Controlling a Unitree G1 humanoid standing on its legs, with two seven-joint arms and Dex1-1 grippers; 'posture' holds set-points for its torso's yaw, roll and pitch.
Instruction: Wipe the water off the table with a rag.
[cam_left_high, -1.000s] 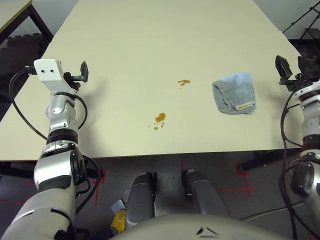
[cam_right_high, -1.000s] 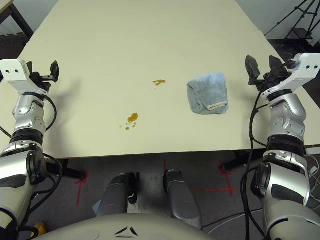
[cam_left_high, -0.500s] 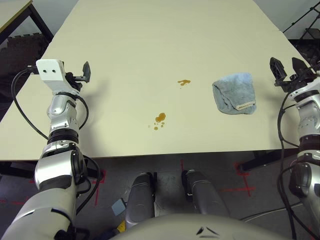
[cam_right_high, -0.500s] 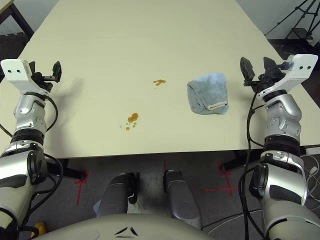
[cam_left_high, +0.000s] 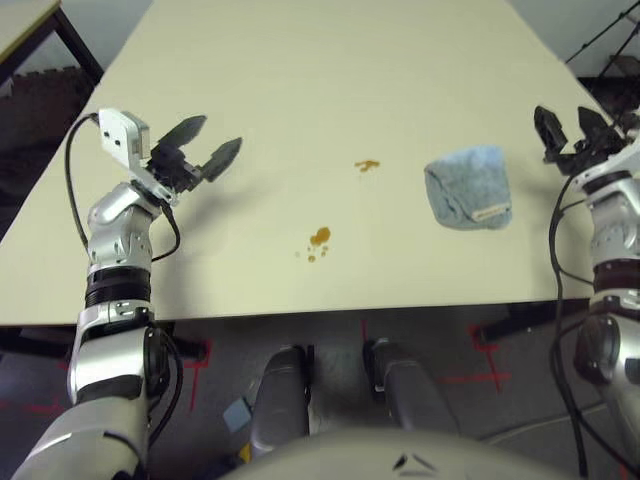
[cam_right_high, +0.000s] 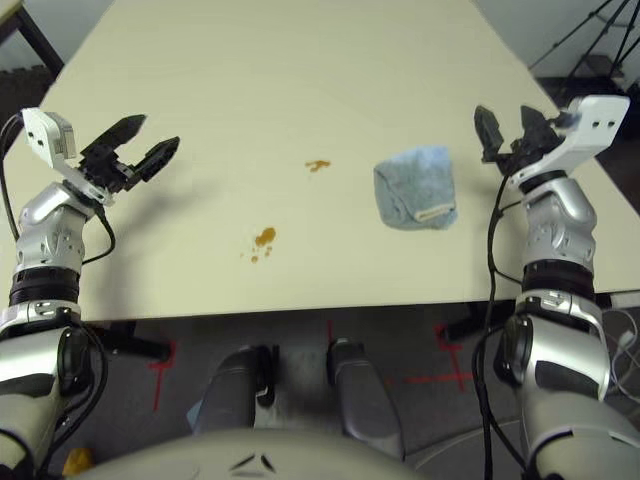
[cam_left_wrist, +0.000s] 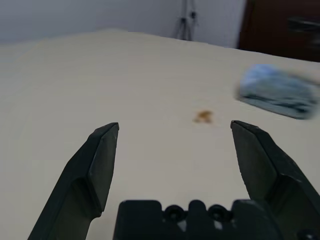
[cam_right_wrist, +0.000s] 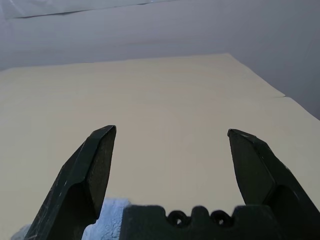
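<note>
Rag (cam_left_high: 468, 200): lying bunched on the table (cam_left_high: 300, 80), right of both spills.
Water (cam_left_high: 319, 238): sitting in two small amber clusters mid-table, untouched.
Left gripper (cam_left_high: 208, 152): hovering spread wide, gripping nothing.
Right gripper (cam_right_high: 508, 125): hanging beside the rag, fully spread, empty.

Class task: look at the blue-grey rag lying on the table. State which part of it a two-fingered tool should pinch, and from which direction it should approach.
Probably pinch the bunched, raised upper part of the rag, coming down from above with the open right tool, which is nearest. The cloth lies bunched on the table, so a sideways approach would likely just push it; its whitish hemmed edge lies low and thin.
</note>
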